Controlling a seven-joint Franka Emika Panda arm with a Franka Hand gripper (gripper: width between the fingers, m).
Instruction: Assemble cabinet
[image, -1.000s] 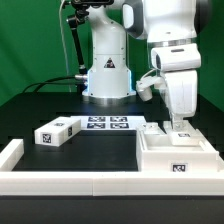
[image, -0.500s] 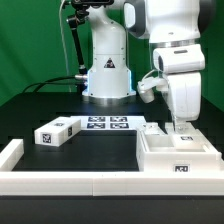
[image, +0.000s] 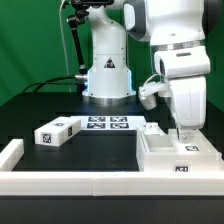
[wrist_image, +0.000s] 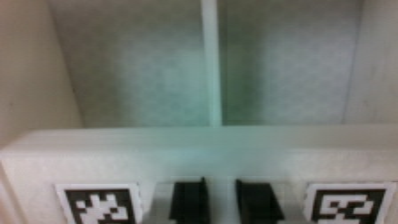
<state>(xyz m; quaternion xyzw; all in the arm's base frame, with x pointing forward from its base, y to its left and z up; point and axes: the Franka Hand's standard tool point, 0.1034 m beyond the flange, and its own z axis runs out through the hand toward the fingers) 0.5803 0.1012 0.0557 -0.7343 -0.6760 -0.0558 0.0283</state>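
The white cabinet body (image: 178, 165) stands at the exterior view's right, with tags on its front. My gripper (image: 181, 131) is down on its top. In the wrist view my gripper (wrist_image: 222, 203) has its two dark fingers (wrist_image: 191, 202) a narrow gap apart, pinching a white cabinet panel (wrist_image: 196, 155) that bears a tag on each side of them. Beyond it shows the inside of the body (wrist_image: 125, 70) with a vertical seam. A small tagged cabinet block (image: 57, 132) lies at the exterior view's left. Another small white piece (image: 152, 128) lies against the body's far left side.
The marker board (image: 107, 123) lies flat in front of the robot base (image: 107, 75). A low white border rail (image: 60, 186) runs along the front and turns up at the exterior view's left (image: 10, 153).
My gripper has shifted slightly toward the exterior view's right and toward the front over the cabinet body. The block has not moved, and the body has shifted slightly to the right.
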